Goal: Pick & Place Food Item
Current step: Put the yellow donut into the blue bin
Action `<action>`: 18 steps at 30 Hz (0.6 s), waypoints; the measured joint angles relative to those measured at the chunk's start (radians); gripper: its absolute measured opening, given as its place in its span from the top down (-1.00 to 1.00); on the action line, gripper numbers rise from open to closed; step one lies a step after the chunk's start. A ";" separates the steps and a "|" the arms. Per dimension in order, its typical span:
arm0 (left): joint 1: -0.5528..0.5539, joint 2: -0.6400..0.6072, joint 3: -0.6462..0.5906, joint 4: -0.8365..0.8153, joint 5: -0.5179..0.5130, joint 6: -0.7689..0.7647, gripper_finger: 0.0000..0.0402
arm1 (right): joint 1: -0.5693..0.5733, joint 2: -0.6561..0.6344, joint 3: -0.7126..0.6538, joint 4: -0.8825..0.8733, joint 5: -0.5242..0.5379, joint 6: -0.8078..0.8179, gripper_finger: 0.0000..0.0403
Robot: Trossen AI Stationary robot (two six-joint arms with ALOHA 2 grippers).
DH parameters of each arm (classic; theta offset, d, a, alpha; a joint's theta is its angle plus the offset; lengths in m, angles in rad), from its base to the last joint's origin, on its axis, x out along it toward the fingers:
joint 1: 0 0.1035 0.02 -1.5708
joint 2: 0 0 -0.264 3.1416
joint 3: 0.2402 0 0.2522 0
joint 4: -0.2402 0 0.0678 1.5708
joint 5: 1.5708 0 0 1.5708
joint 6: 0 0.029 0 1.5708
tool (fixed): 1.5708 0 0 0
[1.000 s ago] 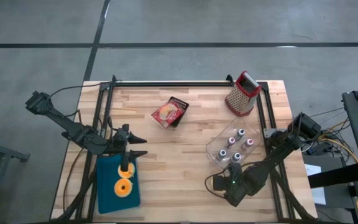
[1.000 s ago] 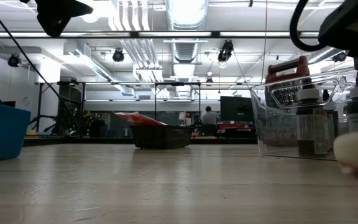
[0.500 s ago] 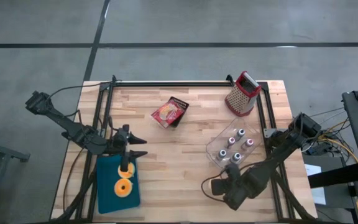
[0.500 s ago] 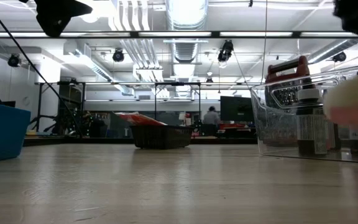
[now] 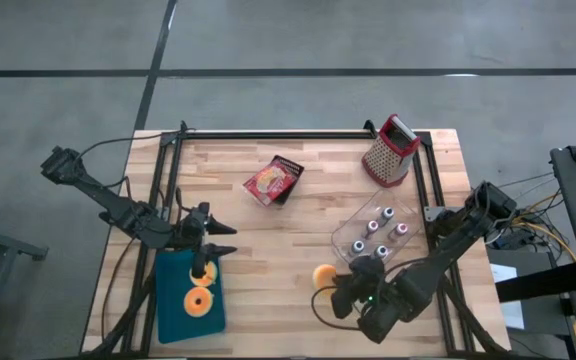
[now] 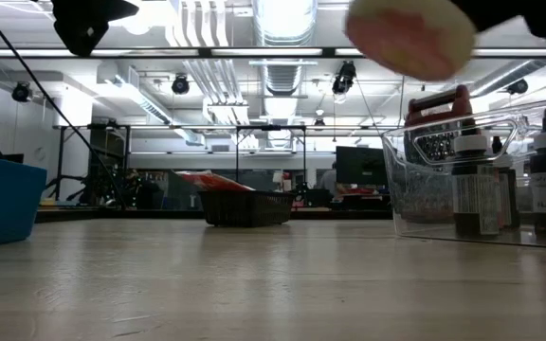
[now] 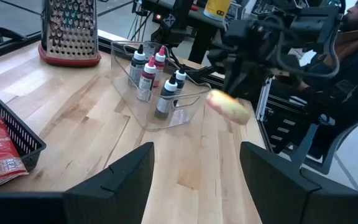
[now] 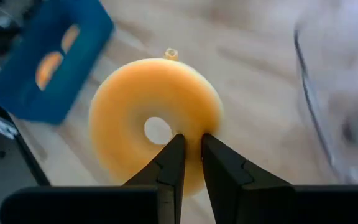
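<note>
A yellow-orange donut-shaped ring hangs in the air near the table's front right, with my right gripper shut on it. In the low view the ring is high above the tabletop. At the front left stands a blue bin with two more rings lying in it. My left gripper waits open over the bin's far end with nothing between its fingers. It looks across the table at the lifted ring. My right gripper pinches the ring's band between its two fingers, just beside the hole, on the side of the ring nearest the wrist. The fingers slant down toward the table's left. The ring is lifted clear of the table, and its flat face is turned toward the wrist camera.
A clear bin of small bottles stands just beyond my right gripper. A red-based box grater stands at the back right. A black basket with a red snack packet sits at the back middle. Bare wood lies between ring and blue bin.
My right gripper has risen and gone a little toward the table's left while its wrist rolled, staying shut. The ring, down at table height by the clear bin a second ago, is now lifted clear and shows beside the gripper from above.
</note>
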 joint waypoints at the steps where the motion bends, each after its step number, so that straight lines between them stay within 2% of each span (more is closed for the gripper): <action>1: 0.000 0.000 0.000 0.000 0.000 0.000 -0.21 | 0.000 0.000 0.003 0.005 0.040 -0.027 0.76; 9: 0.001 0.000 0.000 0.024 -0.036 -0.003 -0.21 | -0.006 0.001 0.004 0.052 0.355 -0.215 0.76; 18: 0.001 0.000 0.000 0.076 -0.100 -0.003 -0.21 | -0.067 0.045 0.002 0.255 0.500 -0.483 0.76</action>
